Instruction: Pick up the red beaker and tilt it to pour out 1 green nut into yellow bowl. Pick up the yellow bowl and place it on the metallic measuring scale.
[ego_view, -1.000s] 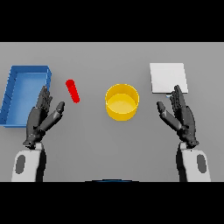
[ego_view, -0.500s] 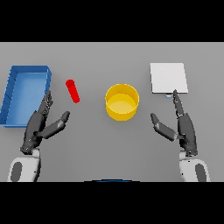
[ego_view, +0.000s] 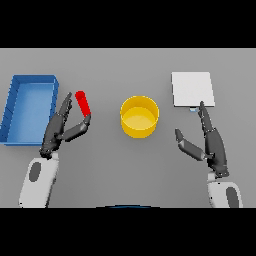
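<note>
Blue tray (ego_view: 16, 96): far left of the grey table (ego_view: 128, 65), at about 9 o'clock from the yellow bowl; a rectangular bin with raised walls, its inside showing only blue floor

Left hand (ego_view: 60, 131): just right of the tray's near corner, at about 8 o'clock from the bowl; fingers straight and spread, thumb held apart — open, gripping nothing. Fingertips reach up toward 1 o'clock and the thumb tip lies just below the beaker's lower end; whether it touches is hard to judge from this angle

Red beaker (ego_view: 83, 103): a small red cylinder between the tray and the bowl, at about 10 o'clock from the bowl; it shows as a slanted shape, upper end leaning toward 11 o'clock, flanked by the left hand's fingers and thumb but not clasped

Yellow bowl (ego_view: 140, 116): centre of the table, upright, open top facing up, apart from both hands; its inside reads as plain yellow and no nut can be made out

Right hand (ego_view: 212, 145): at about 4 o'clock from the bowl, well apart from it; fingers straight and pointing to 12 o'clock, thumb stretched out toward 10 o'clock — open and unloaded

Metallic measuring scale (ego_view: 193, 89): pale square plate at about 2 o'clock from the bowl, lying flat; the right hand's longest fingertip comes just up to its near edge
</note>
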